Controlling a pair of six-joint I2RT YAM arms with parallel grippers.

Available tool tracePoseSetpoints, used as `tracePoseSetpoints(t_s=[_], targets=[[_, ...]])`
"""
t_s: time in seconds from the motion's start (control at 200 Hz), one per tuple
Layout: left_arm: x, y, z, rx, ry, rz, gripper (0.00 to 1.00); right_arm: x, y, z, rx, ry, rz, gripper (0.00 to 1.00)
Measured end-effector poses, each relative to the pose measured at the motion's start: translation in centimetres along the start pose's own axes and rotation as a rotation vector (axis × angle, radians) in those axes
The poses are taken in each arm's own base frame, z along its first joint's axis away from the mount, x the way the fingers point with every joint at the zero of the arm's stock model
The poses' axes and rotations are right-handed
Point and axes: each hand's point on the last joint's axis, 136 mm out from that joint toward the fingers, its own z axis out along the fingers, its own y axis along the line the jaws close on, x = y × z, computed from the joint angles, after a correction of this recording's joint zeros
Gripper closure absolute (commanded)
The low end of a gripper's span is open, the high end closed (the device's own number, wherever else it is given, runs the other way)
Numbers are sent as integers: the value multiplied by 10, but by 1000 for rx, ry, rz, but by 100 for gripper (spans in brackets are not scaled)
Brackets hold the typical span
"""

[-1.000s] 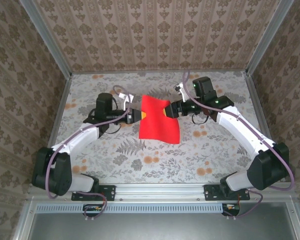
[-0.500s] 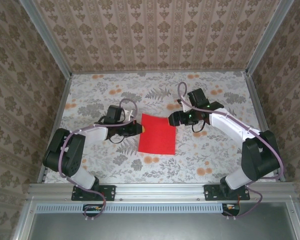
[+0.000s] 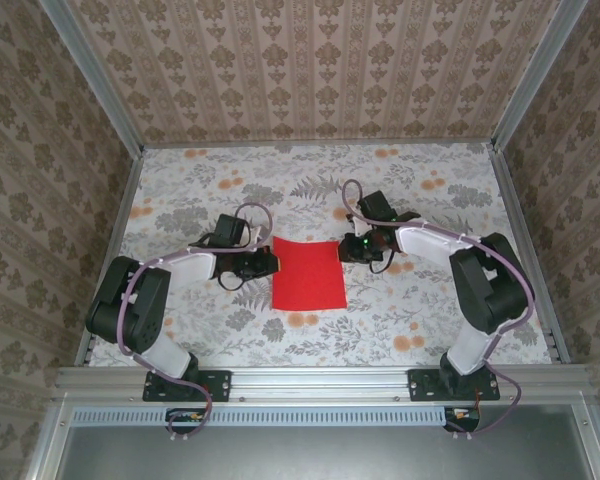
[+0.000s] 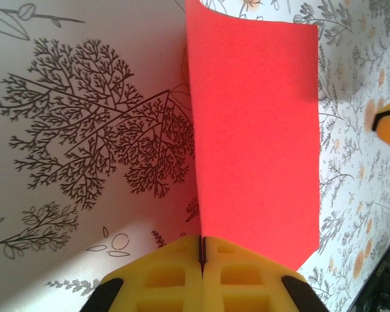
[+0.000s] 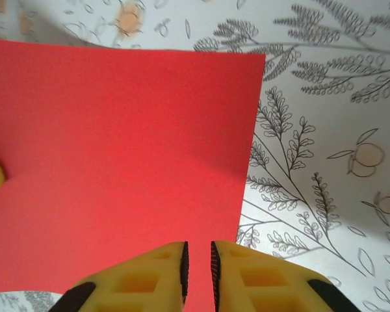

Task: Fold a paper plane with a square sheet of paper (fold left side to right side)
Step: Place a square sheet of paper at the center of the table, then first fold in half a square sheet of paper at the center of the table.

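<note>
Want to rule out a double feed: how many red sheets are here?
1. The square sheet of paper sits at the middle of the table, its left edge pinched by the left gripper. Another sheet directly beneath would be hidden.

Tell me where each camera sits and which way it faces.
Top external: above and behind the bases, looking down at the table; both arms, left claw and right claw at the square sheet of paper.
Left wrist: on the left arm, looking along its yellow fingers, shut on the sheet's edge.
Right wrist: on the right arm, looking along its fingers, a slit apart at the sheet's edge.
Shared: both wrist views show the red sheet.
</note>
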Motion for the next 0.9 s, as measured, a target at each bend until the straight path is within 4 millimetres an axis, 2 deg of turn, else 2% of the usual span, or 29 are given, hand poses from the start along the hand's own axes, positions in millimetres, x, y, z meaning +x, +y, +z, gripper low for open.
tracePoseSetpoints(t_s=[0.18, 0.545, 0.74, 0.9], targets=[[-5, -3, -2, -12, -2, -1, 100, 13, -5, 21, 20, 63, 14, 84], [-7, -5, -5, -20, 7, -9, 100, 16, -5, 33, 31, 91, 23, 86], [-15, -15, -7, 2, -5, 3, 75, 16, -4, 33, 42, 101, 21, 88], [-17, -32, -7, 54, 6, 19, 60, 16, -5, 33, 52, 101, 18, 88]])
